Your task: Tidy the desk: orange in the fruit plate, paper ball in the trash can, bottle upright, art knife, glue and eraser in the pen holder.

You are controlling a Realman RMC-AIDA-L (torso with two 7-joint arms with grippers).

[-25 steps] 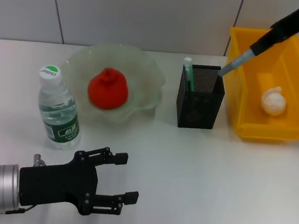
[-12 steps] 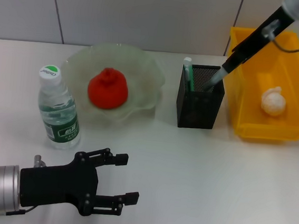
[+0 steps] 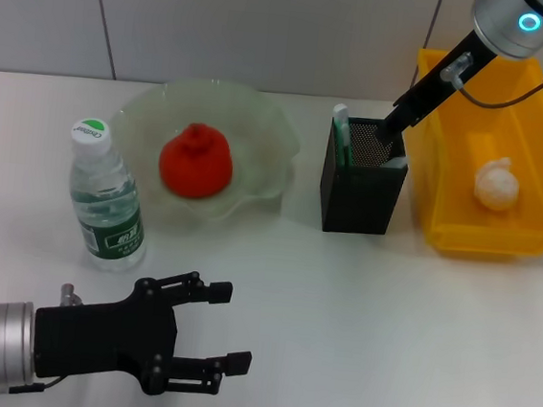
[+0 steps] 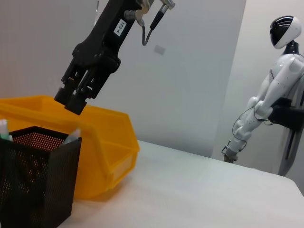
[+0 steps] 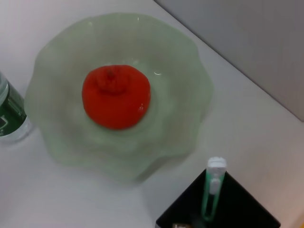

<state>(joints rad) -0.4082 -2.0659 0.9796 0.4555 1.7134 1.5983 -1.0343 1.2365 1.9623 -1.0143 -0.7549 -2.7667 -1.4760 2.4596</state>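
Note:
The orange (image 3: 196, 163) lies in the pale green fruit plate (image 3: 265, 121), also seen as orange (image 5: 116, 95) in plate (image 5: 190, 52). The bottle (image 3: 106, 197) stands upright left of the plate. A green and white glue stick (image 3: 339, 133) stands in the black mesh pen holder (image 3: 361, 188). The grey art knife (image 3: 398, 162) leans inside the holder's right rim, its tip (image 4: 72, 137) showing. My right gripper (image 3: 395, 119) hangs open just above it, apart from the knife. The paper ball (image 3: 497, 184) rests in the yellow trash can (image 3: 442, 230). My left gripper (image 3: 221, 326) is open at the front left. The eraser is hidden.
The yellow trash can (image 4: 109, 142) stands right against the pen holder (image 4: 33, 185). A wall runs behind the table. A white humanoid robot (image 4: 270, 85) stands far off beyond the table's edge. Bare tabletop (image 3: 383, 339) stretches in front of the holder.
My right gripper came down and left over the pen holder with the art knife and let it go; the knife now sits in the holder. The left arm has not moved.

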